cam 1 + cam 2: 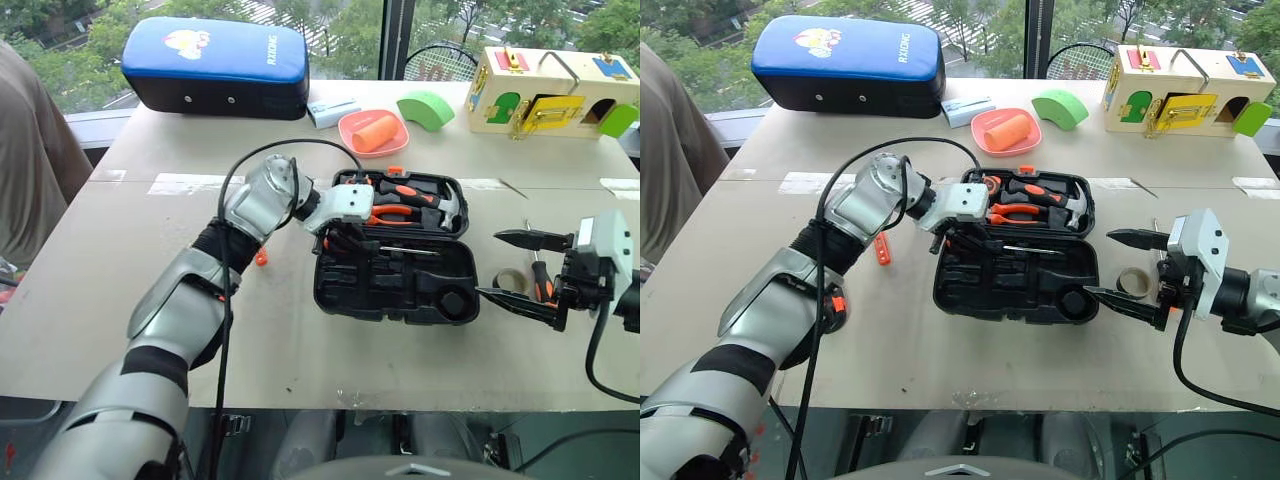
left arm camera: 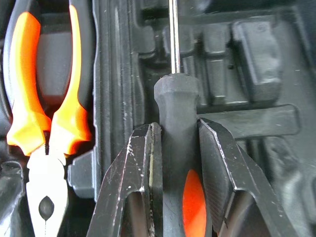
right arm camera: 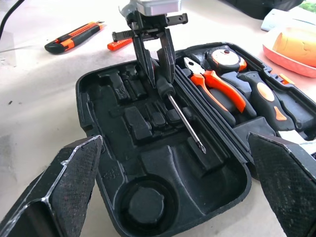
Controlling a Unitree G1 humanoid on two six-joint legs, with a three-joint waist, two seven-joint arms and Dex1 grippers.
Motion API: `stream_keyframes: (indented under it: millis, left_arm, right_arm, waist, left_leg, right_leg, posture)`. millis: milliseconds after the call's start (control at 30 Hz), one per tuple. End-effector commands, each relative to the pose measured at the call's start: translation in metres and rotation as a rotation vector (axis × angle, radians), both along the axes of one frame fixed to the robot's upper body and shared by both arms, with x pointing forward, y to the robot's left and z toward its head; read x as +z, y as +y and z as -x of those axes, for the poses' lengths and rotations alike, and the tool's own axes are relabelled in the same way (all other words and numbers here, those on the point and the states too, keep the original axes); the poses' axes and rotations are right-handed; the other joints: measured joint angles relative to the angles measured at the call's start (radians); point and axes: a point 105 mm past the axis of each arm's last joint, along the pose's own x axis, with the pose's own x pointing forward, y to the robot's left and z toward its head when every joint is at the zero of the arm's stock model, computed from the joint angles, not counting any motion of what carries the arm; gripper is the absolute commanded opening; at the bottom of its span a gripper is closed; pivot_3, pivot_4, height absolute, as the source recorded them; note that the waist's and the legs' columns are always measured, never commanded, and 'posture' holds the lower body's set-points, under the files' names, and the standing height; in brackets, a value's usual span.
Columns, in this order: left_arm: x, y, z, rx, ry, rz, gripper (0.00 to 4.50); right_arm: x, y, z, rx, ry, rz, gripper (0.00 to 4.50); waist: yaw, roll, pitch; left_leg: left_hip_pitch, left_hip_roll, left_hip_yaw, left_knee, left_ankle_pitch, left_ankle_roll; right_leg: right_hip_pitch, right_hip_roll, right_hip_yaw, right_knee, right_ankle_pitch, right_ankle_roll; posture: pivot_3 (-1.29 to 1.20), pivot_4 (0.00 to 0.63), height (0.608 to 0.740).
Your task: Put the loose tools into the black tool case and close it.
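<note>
Left claw [image 3: 157, 59] clamped on the handle of a screwdriver [image 3: 180, 116], tip angled down over the open black tool case [image 1: 395, 280] mid-counter [image 1: 300, 360]. Shaft over the front tray's slim recess, along the hinge ridge; touching the tray or not, can't tell. Grip sits on the dark rubber part of the handle, orange inset between the fingers [image 2: 140, 177].

Right claw [image 1: 1130, 265] spread wide, empty, hanging just right of the case. Near it on the counter – small tape roll [image 1: 1132, 282] and a second screwdriver [image 1: 540, 280], partly hidden behind the fingers. Utility knife [image 3: 74, 37] and slim orange tester [image 1: 882, 248] lying left of the case. Pliers [image 2: 42, 103], hammer [image 1: 445, 200] and tape measure [image 3: 226, 57] seated in the rear half.

Handling, as judgement:
- Screwdriver – rigid, light, rubber handle not slippery; take at the handle, lay flat into its slot, press to seat.
- Knife – light, hard plastic body, pinch across the middle.
- Tester – thin and low on the counter, likely fiddly, could skid.
- Tape roll – light; pinch across the ring wall.
- Case – stiff shell, light; lid won't shut on an unseated tool.
</note>
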Motion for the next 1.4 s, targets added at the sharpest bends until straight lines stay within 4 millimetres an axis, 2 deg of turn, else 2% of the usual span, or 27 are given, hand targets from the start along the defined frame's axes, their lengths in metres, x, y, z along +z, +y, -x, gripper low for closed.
stream_keyframes:
  millis: [33,300,367,533,700,733,767,800,967,1000,1167,1400]
  left_arm:
    - [0.016,-0.006,-0.006,0.008,-0.039,0.034,0.78]
    - [0.016,-0.008,-0.011,0.032,-0.039,0.044,0.78]
    - [0.019,-0.008,-0.01,0.033,-0.033,0.057,1.83]
    - [0.039,-0.01,0.0,0.012,0.005,0.106,3.9]
    - [0.051,-0.009,0.006,0.014,0.02,0.145,3.9]
    - [0.05,-0.008,0.005,0.02,0.018,0.146,3.3]
    - [0.046,-0.007,0.004,0.024,0.011,0.14,3.16]
    - [0.043,-0.007,0.003,0.027,0.004,0.134,2.76]
    - [0.027,-0.01,-0.002,0.045,0.002,0.118,0.26]
    - [0.025,-0.012,-0.003,0.047,0.002,0.117,0.07]
    - [0.009,-0.02,-0.001,0.035,0.027,0.097,0.07]
    - [-0.024,-0.019,-0.007,0.051,-0.01,0.001,0.07]
  right_arm:
    - [0.006,0.003,0.003,0.006,-0.048,0.003,4.5]
    - [0.007,0.003,0.003,0.0,-0.055,-0.003,4.5]
    - [0.007,0.003,0.002,-0.001,-0.054,-0.005,4.5]
    - [0.006,0.005,0.003,0.005,-0.051,-0.012,4.5]
    - [0.004,0.006,0.002,0.007,-0.048,-0.016,4.5]
    - [0.003,0.006,0.002,0.008,-0.048,-0.016,4.5]
    - [0.003,0.006,0.001,0.01,-0.047,-0.015,4.5]
    - [0.003,0.006,0.001,0.012,-0.047,-0.015,4.5]
    - [0.002,0.008,0.0,0.019,-0.049,-0.011,4.5]
    - [0.002,0.008,0.0,0.02,-0.049,-0.011,4.5]
    - [0.002,0.007,0.001,0.018,-0.047,-0.011,4.5]
    - [0.0,0.007,0.002,0.012,-0.043,-0.01,4.5]
  waist:
    - [0.0,0.0,0.0]
    - [0.005,0.0,0.0]
    - [0.005,0.0,0.0]
    - [0.004,-0.001,0.001]
    - [-0.002,-0.001,0.001]
    - [-0.002,-0.001,0.001]
    - [-0.002,-0.001,0.001]
    - [-0.002,-0.001,0.001]
    - [-0.001,-0.001,0.001]
    - [0.0,-0.001,0.001]
    - [0.003,-0.001,0.001]
    - [0.005,-0.001,0.0]
  left_leg:
    - [0.0,0.0,0.0,0.0,0.0,0.0]
    - [0.0,-0.001,0.0,0.005,0.0,0.0]
    - [0.0,-0.001,0.0,0.006,0.0,0.0]
    - [0.0,-0.001,0.0,0.012,0.0,0.0]
    - [0.0,-0.001,0.0,0.012,0.0,0.0]
    - [0.0,-0.001,-0.001,0.012,0.0,0.0]
    - [0.0,-0.001,-0.001,0.012,0.0,0.0]
    - [0.0,-0.001,-0.001,0.012,0.0,0.0]
    - [0.0,-0.001,-0.001,0.012,0.0,0.0]
    - [0.0,-0.001,-0.001,0.012,0.0,0.0]
    - [-0.001,-0.001,-0.001,0.012,0.0,0.0]
    - [0.0,-0.001,0.0,0.012,0.0,0.0]
  right_leg:
    - [0.0,0.0,0.0,0.0,0.0,0.0]
    - [0.001,0.001,0.0,0.003,0.001,0.001]
    - [0.001,0.001,0.0,0.005,0.001,0.001]
    - [0.001,0.001,0.0,0.01,0.001,0.001]
    - [0.0,0.002,0.001,0.012,0.0,0.001]
    - [0.0,0.002,0.001,0.012,0.0,0.001]
    - [0.0,0.002,0.001,0.012,0.0,0.001]
    - [0.0,0.002,0.001,0.012,0.0,0.001]
    - [0.0,0.001,0.001,0.012,0.0,0.001]
    - [0.0,0.001,0.001,0.012,0.0,0.001]
    - [0.0,0.001,0.001,0.011,0.0,0.001]
    - [0.0,0.0,0.001,0.012,0.0,0.001]
  posture:
    - [0.0,0.15,0.735]
    - [0.0,0.15,0.735]
    - [0.0,0.15,0.735]
    - [0.0,0.15,0.735]
    - [0.0,0.15,0.735]
    - [0.0,0.15,0.735]
    - [0.0,0.15,0.735]
    - [0.0,0.15,0.735]
    - [0.0,0.15,0.735]
    - [0.0,0.15,0.735]
    - [0.0,0.15,0.735]
    - [0.0,0.15,0.735]
